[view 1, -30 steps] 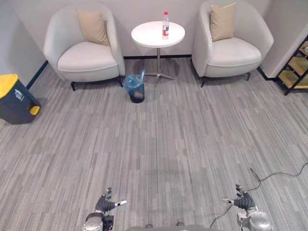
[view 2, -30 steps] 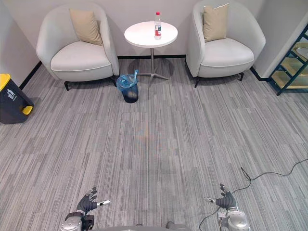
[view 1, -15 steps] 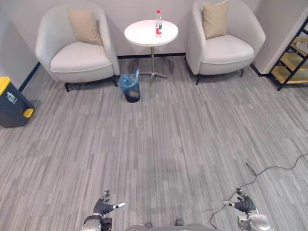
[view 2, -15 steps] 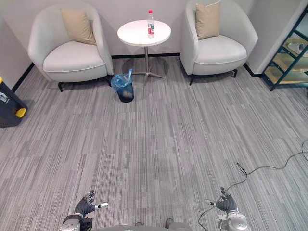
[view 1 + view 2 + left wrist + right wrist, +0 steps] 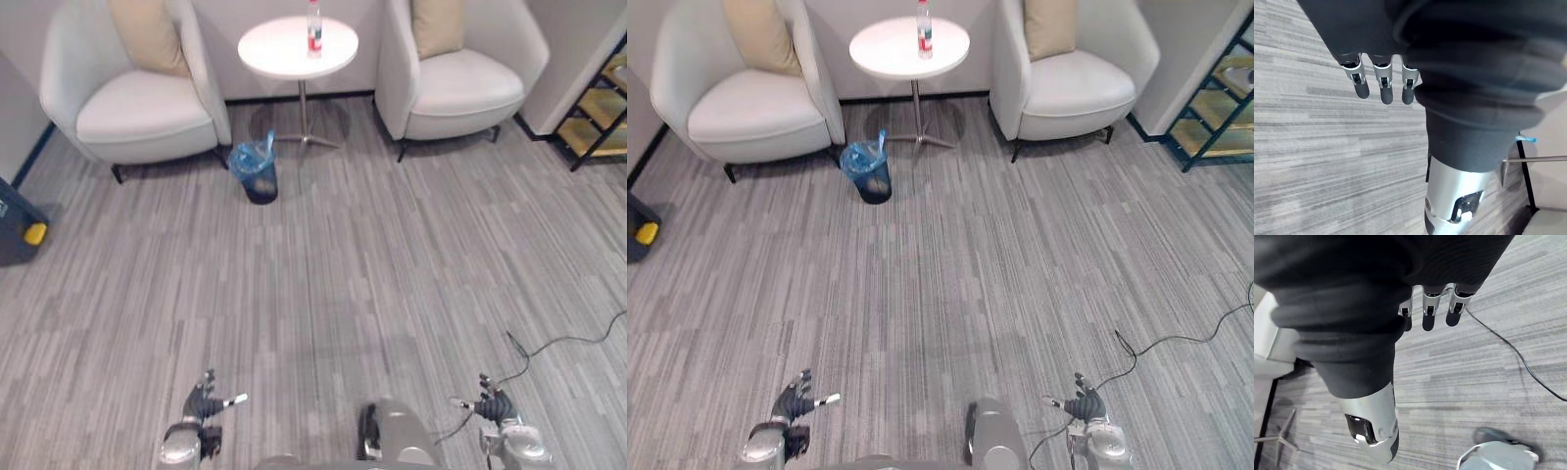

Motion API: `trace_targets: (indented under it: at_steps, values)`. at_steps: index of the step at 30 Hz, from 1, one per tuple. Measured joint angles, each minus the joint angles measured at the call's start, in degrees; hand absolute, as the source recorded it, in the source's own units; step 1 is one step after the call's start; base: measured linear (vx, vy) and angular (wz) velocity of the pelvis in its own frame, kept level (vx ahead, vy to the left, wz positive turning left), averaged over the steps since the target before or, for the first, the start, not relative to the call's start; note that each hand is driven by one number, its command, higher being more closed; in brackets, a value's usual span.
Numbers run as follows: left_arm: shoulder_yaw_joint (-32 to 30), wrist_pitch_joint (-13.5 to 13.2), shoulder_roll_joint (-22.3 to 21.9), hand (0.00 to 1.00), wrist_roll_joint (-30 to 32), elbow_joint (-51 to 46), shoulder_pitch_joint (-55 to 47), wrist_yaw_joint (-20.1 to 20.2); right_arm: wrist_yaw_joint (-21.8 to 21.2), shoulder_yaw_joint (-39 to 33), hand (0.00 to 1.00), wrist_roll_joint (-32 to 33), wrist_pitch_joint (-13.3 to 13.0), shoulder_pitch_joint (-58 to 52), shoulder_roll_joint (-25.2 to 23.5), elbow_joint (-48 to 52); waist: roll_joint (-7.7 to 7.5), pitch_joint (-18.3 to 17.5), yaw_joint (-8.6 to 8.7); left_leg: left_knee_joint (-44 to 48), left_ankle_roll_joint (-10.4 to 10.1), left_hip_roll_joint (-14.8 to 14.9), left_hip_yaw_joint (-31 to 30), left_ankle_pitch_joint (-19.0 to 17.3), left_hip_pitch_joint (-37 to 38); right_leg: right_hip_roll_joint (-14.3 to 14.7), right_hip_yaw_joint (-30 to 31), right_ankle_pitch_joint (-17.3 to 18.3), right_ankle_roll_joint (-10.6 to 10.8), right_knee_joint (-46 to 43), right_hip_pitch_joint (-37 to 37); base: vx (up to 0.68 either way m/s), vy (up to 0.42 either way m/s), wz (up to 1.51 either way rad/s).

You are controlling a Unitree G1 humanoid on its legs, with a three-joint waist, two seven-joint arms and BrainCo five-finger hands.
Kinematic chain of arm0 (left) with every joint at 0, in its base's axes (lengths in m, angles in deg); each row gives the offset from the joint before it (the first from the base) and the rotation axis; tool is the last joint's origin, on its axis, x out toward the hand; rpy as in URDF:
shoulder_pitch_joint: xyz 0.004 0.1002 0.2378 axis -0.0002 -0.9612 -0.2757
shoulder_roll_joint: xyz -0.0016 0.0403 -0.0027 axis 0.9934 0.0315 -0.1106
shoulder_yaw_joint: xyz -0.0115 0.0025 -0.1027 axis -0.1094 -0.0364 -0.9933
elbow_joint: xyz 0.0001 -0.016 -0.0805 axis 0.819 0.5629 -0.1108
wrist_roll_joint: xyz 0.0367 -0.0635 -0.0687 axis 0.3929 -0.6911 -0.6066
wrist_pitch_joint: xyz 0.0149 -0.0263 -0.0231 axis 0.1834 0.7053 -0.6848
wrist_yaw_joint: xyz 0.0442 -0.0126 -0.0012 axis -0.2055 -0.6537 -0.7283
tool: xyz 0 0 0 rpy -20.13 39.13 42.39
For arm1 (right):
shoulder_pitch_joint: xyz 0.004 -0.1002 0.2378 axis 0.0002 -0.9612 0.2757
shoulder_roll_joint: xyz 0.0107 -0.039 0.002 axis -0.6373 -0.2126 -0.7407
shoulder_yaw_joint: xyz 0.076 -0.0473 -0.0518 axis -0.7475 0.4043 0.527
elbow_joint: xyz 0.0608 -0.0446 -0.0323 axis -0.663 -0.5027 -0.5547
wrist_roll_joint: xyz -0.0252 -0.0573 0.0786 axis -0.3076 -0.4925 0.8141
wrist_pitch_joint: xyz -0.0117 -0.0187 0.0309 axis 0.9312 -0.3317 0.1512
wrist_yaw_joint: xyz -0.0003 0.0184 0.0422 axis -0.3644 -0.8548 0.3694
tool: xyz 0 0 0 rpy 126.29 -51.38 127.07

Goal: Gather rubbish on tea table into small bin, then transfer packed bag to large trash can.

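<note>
In the left eye view, one round white tea table point(image 5: 298, 49) is standing by the far wall. It is carrying one clear bottle point(image 5: 313, 14) with a red label, upright just right of its centre. Two pale armchairs are flanking it, the left armchair point(image 5: 127, 116) and the right armchair point(image 5: 468, 83). Each is holding one tan cushion, the left cushion point(image 5: 147, 37) and the right cushion point(image 5: 438, 25). One small bin point(image 5: 261, 189), lined with one blue bag point(image 5: 255, 159), is sitting on the grey carpet point(image 5: 323, 284) near the table's foot. One dark large trash can point(image 5: 14, 233) with a yellow part is showing at the left edge, well apart from the bin. The left hand point(image 5: 206, 403) and the right hand point(image 5: 493, 405) are hanging low, far from the table.

In the right eye view, one shelf rack point(image 5: 1223, 103) is standing beside the right armchair.

In the left wrist view, the left hand's fingers point(image 5: 1382, 89) are stretching out straight over bare carpet, gripping nothing.

In the right wrist view, the right hand's fingers point(image 5: 1429, 318) are likewise hanging straight and empty.
</note>
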State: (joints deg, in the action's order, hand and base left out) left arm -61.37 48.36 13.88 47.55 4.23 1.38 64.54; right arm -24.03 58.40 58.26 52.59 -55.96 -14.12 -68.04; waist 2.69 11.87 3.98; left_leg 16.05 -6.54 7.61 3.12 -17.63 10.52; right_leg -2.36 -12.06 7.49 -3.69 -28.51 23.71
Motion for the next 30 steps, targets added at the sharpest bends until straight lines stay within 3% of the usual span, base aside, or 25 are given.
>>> trace_targets:
  at_steps: [1, 2, 3, 4, 6, 8, 9, 11, 12, 13, 14, 15, 16, 18, 19, 20, 21, 22, 24, 25, 26, 27, 28, 29, 30]
  values:
    - [0.00, 0.00, -0.11, 0.00, 0.00, 0.00, 0.02, 0.01, 0.01, 0.40, 0.00, 0.15, -0.03, 0.08, 0.05, 0.46, 0.20, 0.13, 0.08, 4.72, -1.20, 0.38, 0.03, 1.21, -1.43, 0.16, -0.44, 1.23, -0.23, 0.00, -1.36, 0.56, -0.261, 0.29]
    - [-0.04, 0.00, -0.33, 0.00, 0.00, 0.00, -0.01, -0.01, 0.10, 1.11, 0.00, 0.68, -0.08, 0.09, 0.07, 0.81, 0.63, 0.43, 0.00, 17.82, -0.98, 1.81, 0.18, 6.44, -6.44, 0.86, -1.27, 2.92, -0.91, 2.16, -5.66, 0.56, -0.253, 0.30]
    - [-0.05, -0.01, -0.46, 0.00, -0.02, -0.12, -0.13, 0.06, 0.38, 1.72, 0.00, 1.33, -0.11, 0.10, -0.04, 0.85, 0.84, 0.88, -0.33, 28.74, -0.65, 3.96, 0.33, 7.91, -10.35, 1.81, -1.76, 3.27, -1.39, 5.19, -10.23, 0.67, -0.277, 0.22]
    - [-0.11, 0.00, -0.44, 0.00, -0.05, -0.19, -0.41, 0.12, 0.63, 2.82, 0.00, 2.11, -0.20, 0.10, -0.40, 1.01, 0.86, 1.03, -1.27, 39.62, 0.52, 6.56, 2.29, 7.01, -14.33, 3.49, -1.62, 3.19, -1.58, 9.79, -16.73, 0.56, -0.213, 0.05]
    - [-0.05, 0.01, -0.71, 0.00, -0.19, -0.75, -0.35, 0.12, 1.03, 3.43, 0.00, 3.42, -0.87, 0.24, -1.33, 1.74, -0.42, 1.51, -2.52, 45.95, 2.15, 7.55, 5.25, 5.80, -19.90, 3.98, -1.20, 3.19, -1.63, 16.24, -24.73, 0.50, -0.169, -0.08]
    - [-0.05, -0.04, -1.19, 0.00, -0.59, -2.46, -0.32, 0.08, 1.61, 3.38, 0.00, 3.99, -1.47, 1.31, -1.54, 1.59, -0.80, 1.53, -3.90, 43.09, 3.37, 7.23, 7.95, 4.98, -25.76, 4.10, 0.12, 3.19, -1.62, 20.48, -28.95, 0.44, -0.103, -0.28]
    - [-0.07, -0.06, -1.46, 0.00, -0.67, -2.59, -0.34, 0.02, 1.70, 3.27, 0.00, 4.04, -1.41, 1.97, -1.51, 1.41, -0.75, 1.76, -5.04, 37.43, 4.01, 5.77, 9.07, 4.58, -29.39, 3.98, 1.15, 3.22, -1.58, 22.65, -31.01, 0.46, 0.013, -0.41]
    - [-0.25, -0.01, -1.88, 0.00, -0.75, -2.58, -0.43, -0.15, 1.72, 3.02, 0.00, 4.03, -1.26, 3.88, -1.69, 0.34, -1.26, 2.34, -5.50, 22.89, 3.71, 1.29, 8.99, 5.15, -31.91, 2.27, 2.81, 3.84, -0.61, 24.70, -33.79, 0.48, 0.073, -0.46]
    - [-0.25, 0.00, -2.69, 0.00, -0.95, -2.57, -0.44, -0.51, 1.84, 2.33, 0.00, 4.03, -1.23, 4.09, -1.60, -0.99, -0.94, 2.15, -6.21, 9.53, 2.50, -1.88, 7.88, 8.31, -31.47, 1.60, 4.11, 4.66, 0.39, 25.47, -35.20, 0.49, 0.144, -0.66]
    - [-0.29, -0.18, -3.33, 0.00, -1.03, -2.69, -0.74, -0.93, 1.90, 2.30, 0.00, 3.95, -0.95, 3.99, -1.08, -1.43, 0.54, 1.69, -6.92, 1.29, 4.13, -2.53, 6.27, 12.52, -31.41, 2.44, 6.06, 6.89, 1.92, 25.80, -36.68, 0.61, 0.247, -0.82]
    - [-0.60, -0.23, -3.34, 0.00, -1.03, -2.05, -1.73, -1.05, 1.93, 2.43, 0.00, 3.79, -0.67, 4.05, -1.35, -1.94, 1.75, 1.02, -7.35, 4.33, 7.58, -2.72, 3.87, 17.58, -32.10, 2.88, 7.32, 10.08, 3.23, 25.01, -39.06, 0.54, 0.264, -0.68]
    - [-0.97, -0.02, -3.08, 0.00, -1.03, -1.91, -1.94, -1.04, 1.90, 2.59, 0.00, 3.72, -0.48, 3.95, -2.08, -2.58, 0.16, 0.89, -7.75, 7.10, 8.18, -3.42, 4.49, 15.18, -32.18, 1.77, 7.86, 11.68, 3.69, 23.52, -39.43, 0.58, 0.237, -0.44]
    - [-1.03, 0.02, -3.36, 0.00, -1.03, -1.68, -2.25, -1.04, 1.80, 2.77, 0.00, 3.35, -0.49, 2.73, -2.46, -3.66, -2.35, -0.06, -7.69, 9.60, 8.64, -4.83, 5.80, 11.41, -31.98, -1.02, 8.88, 13.95, 5.07, 16.93, -37.48, 0.60, 0.178, -0.19]
    - [-0.64, 0.05, -3.91, 0.00, -1.02, -0.95, -2.46, -0.88, 1.82, 2.51, 0.00, 3.29, -0.32, 2.71, -2.44, -5.52, -3.27, -0.28, -7.76, 10.18, 9.34, -5.94, 6.75, 8.12, -30.26, -2.84, 10.43, 13.73, 6.77, 2.73, -31.77, 0.59, 0.186, -0.15]
    - [-0.57, 0.14, -3.76, 0.00, -1.02, -0.07, -2.48, -0.85, 1.73, 2.55, 0.00, 3.26, -0.08, 2.69, -2.70, -6.13, -3.96, 0.10, -7.37, 9.44, 9.80, -6.96, 7.15, 6.62, -27.90, -4.24, 11.16, 10.96, 11.77, -8.51, -27.28, 0.57, 0.214, -0.02]
    - [-0.15, 0.80, -3.15, 0.00, -1.02, 0.73, -2.25, -0.92, 1.58, 2.60, 0.00, 3.19, 0.04, 2.48, -3.28, -7.15, -4.74, 0.55, -6.14, 7.90, 10.43, -8.63, 6.94, 5.01, -23.86, -5.82, 11.62, 9.01, 14.36, -22.46, -22.05, 0.70, 0.218, 0.08]
    - [0.36, 1.05, -2.99, 0.00, -1.06, 1.01, -2.81, -0.97, 1.56, 2.70, 0.00, 3.15, 0.30, 2.07, -3.51, -7.65, -4.35, 0.82, -5.43, 6.13, 10.87, -9.10, 6.71, 3.78, -19.01, -6.14, 10.85, 9.94, 12.11, -28.67, -18.60, 0.59, 0.152, 0.11]
    - [0.88, 1.10, -2.84, 0.00, -1.08, 1.08, -3.02, -1.05, 1.56, 2.94, 0.00, 3.12, 0.30, 1.71, -3.51, -7.50, -4.04, 0.91, -4.94, 4.95, 11.01, -9.19, 6.63, 3.50, -16.54, -5.90, 9.72, 10.73, 10.94, -29.19, -17.23, 0.61, 0.115, 0.14]
    - [1.89, 1.08, -1.99, 0.00, -1.75, 1.04, -1.95, -1.05, 1.49, 3.73, 0.00, 3.21, 0.15, 1.85, -3.34, -7.44, -2.70, 1.42, -3.82, -0.84, 11.34, -9.07, 5.51, 3.00, -8.17, -5.09, 4.27, 12.70, 7.34, -21.62, -10.77, 0.66, 0.053, 0.23]
    - [1.90, 1.05, -2.09, 0.00, -2.24, 1.03, -0.77, -1.06, 1.48, 3.71, 0.00, 3.29, 0.11, 1.95, -2.99, -7.51, -1.82, 1.89, -3.43, -2.87, 11.33, -8.48, 4.60, 3.01, -5.85, -3.82, 3.20, 12.66, 6.90, -14.84, -8.20, 0.69, 0.003, 0.47]
    - [2.10, 0.90, -2.16, 0.00, -2.29, 0.98, 0.45, -1.05, 1.49, 3.63, 0.00, 3.33, 0.06, 2.95, -2.51, -7.49, -0.74, 2.49, -2.87, -4.66, 11.01, -7.60, 3.48, 2.99, -3.72, -2.31, 3.03, 9.86, 7.51, -2.40, -5.81, 0.57, -0.012, 0.55]
    - [2.14, 0.54, -2.03, 0.00, -2.29, 0.85, 0.87, -1.05, 1.49, 3.48, 0.00, 3.33, 0.07, 2.95, -2.48, -7.45, -0.92, 2.38, -2.37, -5.39, 10.56, -7.59, 2.83, 2.94, -2.96, -2.01, 3.67, 6.99, 7.88, 4.54, -5.34, 0.59, -0.044, 0.82]
    - [2.08, 0.32, -1.99, 0.00, -2.27, 0.83, 1.46, -1.13, 1.53, 3.12, 0.00, 3.34, 0.09, 2.61, -2.44, -7.50, -1.08, 2.45, -1.40, -6.09, 8.54, -7.23, 1.29, 1.80, -0.59, -1.42, 5.37, -2.16, 7.57, 12.96, -4.90, 0.51, -0.071, 0.68]
    - [2.09, 0.30, -2.09, 0.00, -2.27, 0.84, 1.51, -1.13, 1.56, 3.01, 0.00, 3.34, 0.11, 2.24, -2.42, -7.51, -1.09, 2.41, -1.38, -6.01, 7.34, -6.68, 0.82, 1.05, 0.55, -0.79, 6.13, -6.80, 7.25, 13.95, -5.41, 0.69, -0.136, 0.56]
    - [2.11, 0.39, -2.86, 0.00, -2.23, 1.03, 1.37, -1.23, 1.55, 3.00, 0.00, 3.33, 0.30, 1.75, -2.01, -7.65, 0.27, 1.82, -1.69, -4.08, 5.35, -4.51, -0.14, -0.30, 1.40, 1.10, 6.80, -8.93, 2.76, 12.70, -6.36, 0.71, -0.173, 0.18]
